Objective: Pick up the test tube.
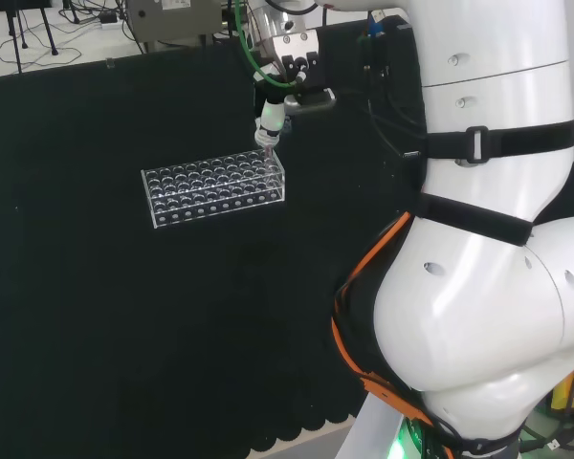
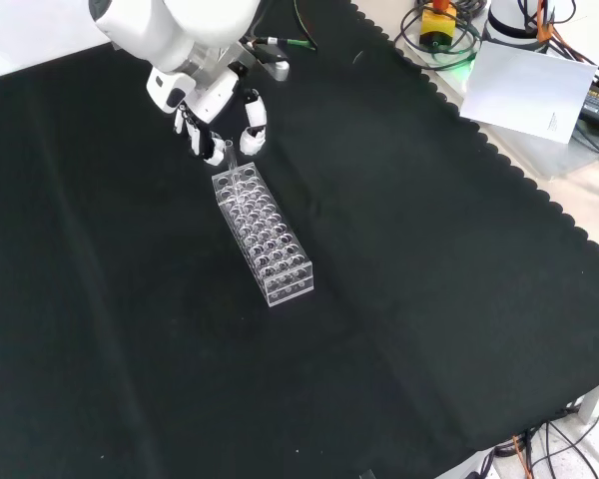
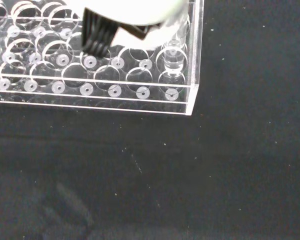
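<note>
- The fingers [image 2: 253,133] of the hand [image 2: 220,125] point down over the far end of the rack in the front view; they are bent inward toward each other, with a thin clear test tube [image 2: 232,158] between their tips.
- Whether the tips actually touch the tube I cannot tell; in the head view a finger [image 1: 270,122] ends right at the rack's top right corner, where the tube [image 1: 266,151] is faintly seen.
- In the wrist view a blurred white and black part of the hand [image 3: 125,22] lies over the rack, and the tube [image 3: 173,59] stands upright in a hole of the end row, next to the corner hole.
- The clear plastic rack [image 2: 265,235] has rows of round holes; the other holes seem empty, though the clear ware makes that hard to judge.
- The rack [image 1: 213,186] stands flat on the tabletop [image 1: 124,316], which is covered with black cloth.
- The white arm links [image 1: 488,239] rise at the right of the head view.
</note>
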Available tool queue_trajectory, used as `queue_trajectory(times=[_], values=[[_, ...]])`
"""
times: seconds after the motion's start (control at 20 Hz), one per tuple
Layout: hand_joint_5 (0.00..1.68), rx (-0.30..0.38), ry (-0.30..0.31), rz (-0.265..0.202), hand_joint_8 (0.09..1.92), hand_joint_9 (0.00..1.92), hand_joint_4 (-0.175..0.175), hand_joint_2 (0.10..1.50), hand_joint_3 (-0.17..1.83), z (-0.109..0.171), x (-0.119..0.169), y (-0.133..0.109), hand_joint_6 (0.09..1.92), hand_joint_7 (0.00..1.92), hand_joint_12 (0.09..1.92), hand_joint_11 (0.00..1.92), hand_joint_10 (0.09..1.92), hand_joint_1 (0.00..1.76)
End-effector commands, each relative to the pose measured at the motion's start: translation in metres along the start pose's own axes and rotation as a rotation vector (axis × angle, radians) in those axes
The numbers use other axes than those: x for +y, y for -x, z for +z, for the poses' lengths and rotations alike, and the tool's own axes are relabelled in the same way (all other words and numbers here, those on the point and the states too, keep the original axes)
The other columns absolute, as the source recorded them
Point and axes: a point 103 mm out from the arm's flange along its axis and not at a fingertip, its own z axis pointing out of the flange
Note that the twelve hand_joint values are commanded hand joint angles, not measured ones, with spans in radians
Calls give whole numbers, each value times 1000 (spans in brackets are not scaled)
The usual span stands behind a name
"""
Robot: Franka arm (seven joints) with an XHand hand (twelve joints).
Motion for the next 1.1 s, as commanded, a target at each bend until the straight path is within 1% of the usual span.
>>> queue_trajectory(times=[0.05,0.1,0.2,0.25,0.35,0.45,0.6,0.75,1.1], values=[[877,12,34,10,870,1014,-175,592,680,2,4,-5,846,1157,1334,566,715,1122],[910,12,42,11,848,1041,-175,590,682,3,4,-5,827,1206,1324,588,701,1134],[1083,26,73,16,810,1116,-175,732,519,3,4,-6,774,1306,1309,639,682,1172],[1137,37,98,19,764,1158,-175,760,481,2,4,-6,736,1295,1290,668,667,1221],[1204,58,145,18,718,1260,-175,709,574,-1,3,-6,705,1286,1237,758,661,1285],[1205,68,183,10,807,1247,-175,683,607,-5,2,-7,722,1303,1205,822,577,1376],[1250,72,231,-3,796,1304,-175,635,654,-12,2,-8,660,1347,1187,862,431,1422],[1294,66,252,-11,755,1369,-175,599,690,-18,3,-9,597,1376,1183,872,326,1431],[1330,60,257,-17,708,1424,-175,573,715,-25,-1,-8,543,1404,1185,873,235,1435]])
